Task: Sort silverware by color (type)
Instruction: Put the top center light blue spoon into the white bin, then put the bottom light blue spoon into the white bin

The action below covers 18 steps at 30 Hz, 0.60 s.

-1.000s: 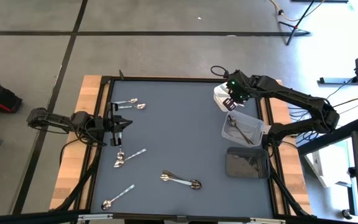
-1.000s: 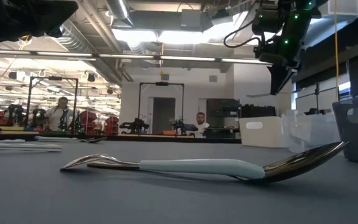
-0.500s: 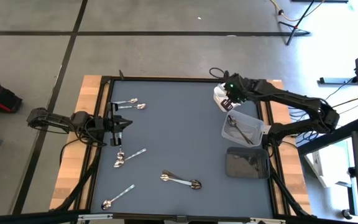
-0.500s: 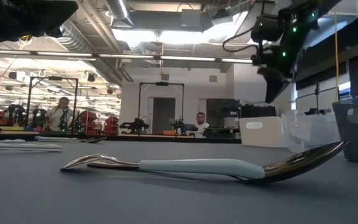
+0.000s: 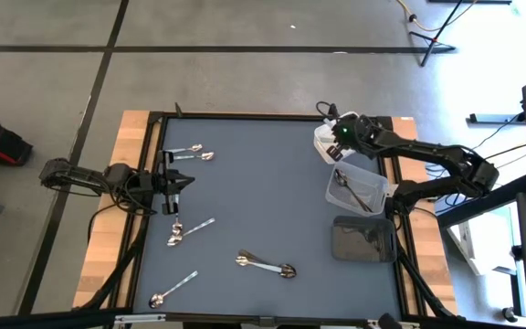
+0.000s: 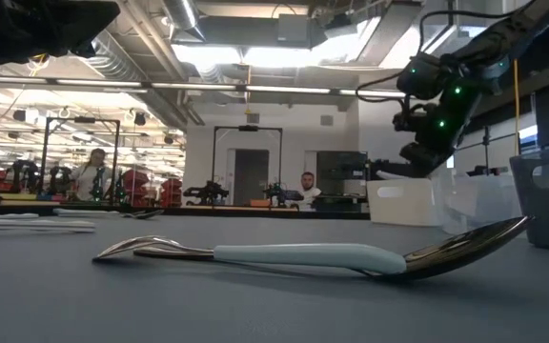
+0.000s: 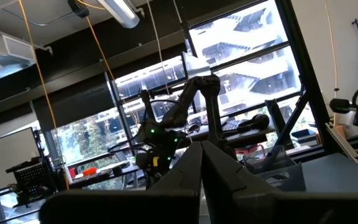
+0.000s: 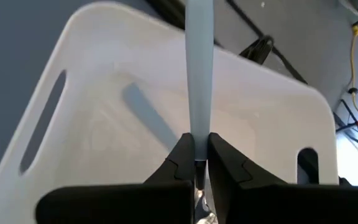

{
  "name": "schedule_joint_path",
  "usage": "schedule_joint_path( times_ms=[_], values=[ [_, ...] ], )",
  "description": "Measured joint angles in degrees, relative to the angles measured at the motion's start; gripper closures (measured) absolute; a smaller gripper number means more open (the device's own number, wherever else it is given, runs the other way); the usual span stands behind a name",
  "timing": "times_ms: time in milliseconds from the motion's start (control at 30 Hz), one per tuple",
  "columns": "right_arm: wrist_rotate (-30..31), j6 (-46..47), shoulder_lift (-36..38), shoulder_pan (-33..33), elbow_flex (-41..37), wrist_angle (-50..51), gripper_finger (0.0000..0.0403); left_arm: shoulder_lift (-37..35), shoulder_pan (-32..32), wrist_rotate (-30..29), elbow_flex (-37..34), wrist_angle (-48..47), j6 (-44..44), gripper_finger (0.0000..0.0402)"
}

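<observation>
Over the smooth white plastic bin (image 8: 135, 118) at the far right tabletop (image 5: 263, 192) edge, the right pincer (image 8: 196, 163) is clamped on a slim pale-blue-handled spoon (image 8: 197, 68). Left pincer (image 5: 183, 180), fingers together, waits near the left edge beside shiny metal spoons (image 5: 190, 151) on open matte grey.

The pale-handled utensil (image 8: 199, 74) is running off the right wrist picture's edge, its bowl end hiding between the right gripper (image 8: 198, 163) fingers (spoon or fork, unclear). The white bin (image 5: 325, 139) is lying partly covered by that gripper from above.
</observation>
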State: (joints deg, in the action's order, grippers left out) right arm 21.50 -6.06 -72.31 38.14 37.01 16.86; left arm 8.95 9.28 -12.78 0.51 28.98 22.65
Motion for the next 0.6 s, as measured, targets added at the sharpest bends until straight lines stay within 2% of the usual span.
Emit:
schedule_joint_path(
  times_ms=[100, 233, 367, 500, 600],
  values=[
    [0.0, 0.0, 0.0, 0.9, -0.9, -3.6, 0.0388, 0.0, 0.0, 0.0, 0.0, 0.0, 0.0, 0.0399],
    [-0.1, 0.5, 0.0, 0.9, -0.9, -3.0, 0.0381, 0.0, 0.0, 0.0, 0.0, 0.0, 0.0, 0.0399],
    [-0.5, 0.5, 0.0, 0.9, -0.2, -2.1, 0.0339, 0.0, 0.0, 0.0, 0.0, 0.0, 0.2, 0.0399],
    [-0.7, 0.0, 1.0, 0.8, 4.6, 4.4, 0.0288, 0.0, 0.0, 0.0, 0.0, 0.0, 0.4, 0.0399],
    [-4.4, 1.3, 2.9, -1.3, 7.8, 7.9, 0.0264, 0.0, 0.0, -0.3, 0.0, 0.0, 0.4, 0.0399]
  ],
)
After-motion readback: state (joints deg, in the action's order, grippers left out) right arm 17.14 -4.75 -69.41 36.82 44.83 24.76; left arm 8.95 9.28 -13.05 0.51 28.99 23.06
